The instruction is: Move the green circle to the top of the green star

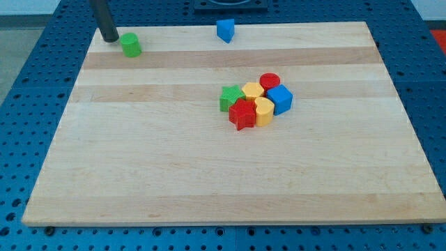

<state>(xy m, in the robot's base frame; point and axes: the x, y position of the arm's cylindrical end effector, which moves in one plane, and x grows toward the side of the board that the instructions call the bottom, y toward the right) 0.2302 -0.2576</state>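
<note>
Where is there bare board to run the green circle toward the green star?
Open wood lies between the green circle block, beside my tip, and the green star block. Crowded only at the star's right: red star block, yellow blocks.

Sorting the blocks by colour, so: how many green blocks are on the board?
2. The green circle is near the view's top left, just right of my tip. The green star is at the central cluster's left end. None looks hidden.
</note>
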